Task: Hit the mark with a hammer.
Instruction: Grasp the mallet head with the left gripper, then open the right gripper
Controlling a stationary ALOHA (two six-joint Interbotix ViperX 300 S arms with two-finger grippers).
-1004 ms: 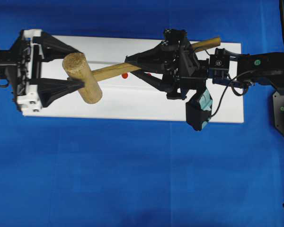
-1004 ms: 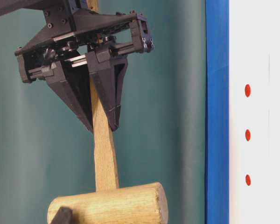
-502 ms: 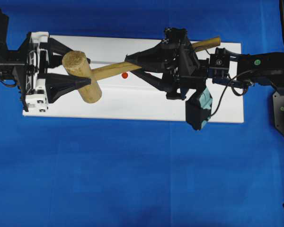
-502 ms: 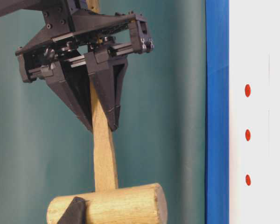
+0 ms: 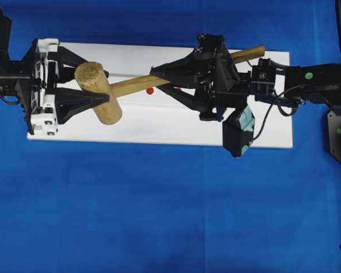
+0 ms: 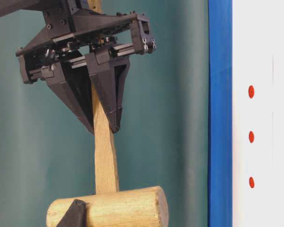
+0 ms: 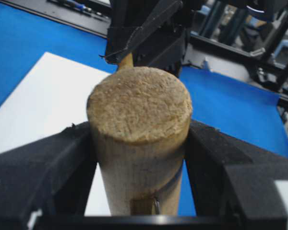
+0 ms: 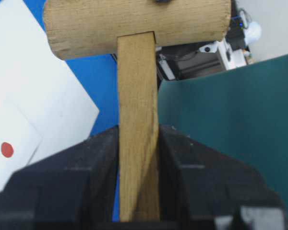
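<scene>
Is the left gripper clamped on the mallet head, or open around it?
Cannot tell. The left gripper's fingers flank the mallet head very closely on both sides, but contact is not clearly visible.

Robotics lab: blue-covered bench [image 5: 159, 210], equipment racks [image 7: 259, 33] behind.

No readable text, labels, brands or numbers on any surface in view.

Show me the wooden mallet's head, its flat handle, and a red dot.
light wooden mallet head [image 7: 139, 103], left wrist view, rough round end face.
flat wooden handle [image 8: 138, 96], right wrist view, mid-shaft.
small red dot [image 8: 7, 149], right wrist view, its centre.
</scene>
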